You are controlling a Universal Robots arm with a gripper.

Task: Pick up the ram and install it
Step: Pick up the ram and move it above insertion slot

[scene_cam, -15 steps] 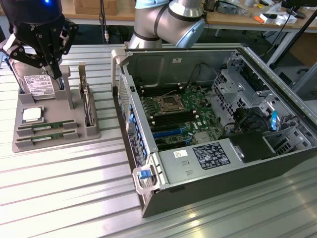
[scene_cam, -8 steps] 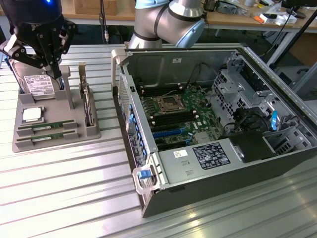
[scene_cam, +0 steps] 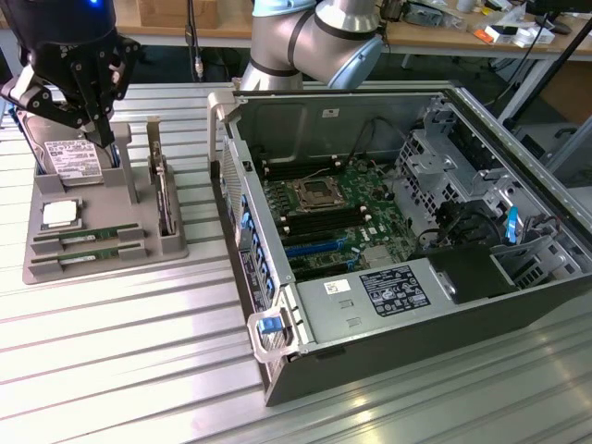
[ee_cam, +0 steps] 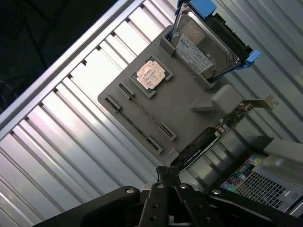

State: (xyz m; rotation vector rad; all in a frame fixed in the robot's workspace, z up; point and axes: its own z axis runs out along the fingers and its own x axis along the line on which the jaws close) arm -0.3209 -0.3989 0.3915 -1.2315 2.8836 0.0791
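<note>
Two green ram sticks (scene_cam: 85, 236) lie side by side in the front slots of a grey holder tray (scene_cam: 139, 231) on the exterior view's left. In the wrist view they show edge-on as thin lines (ee_cam: 135, 123) across the tray (ee_cam: 189, 94). My black gripper (scene_cam: 100, 129) hangs over the back of the tray near the hard drive, apart from the ram. In the wrist view its fingertips (ee_cam: 166, 176) meet with nothing between them.
The tray also holds a square silver processor (scene_cam: 57, 215), a silver hard drive (scene_cam: 72, 159) and an upright expansion card (scene_cam: 165, 199). An open computer case (scene_cam: 518, 166) lies to the exterior view's right, with its motherboard memory slots (scene_cam: 319, 222) exposed. The table is ribbed metal.
</note>
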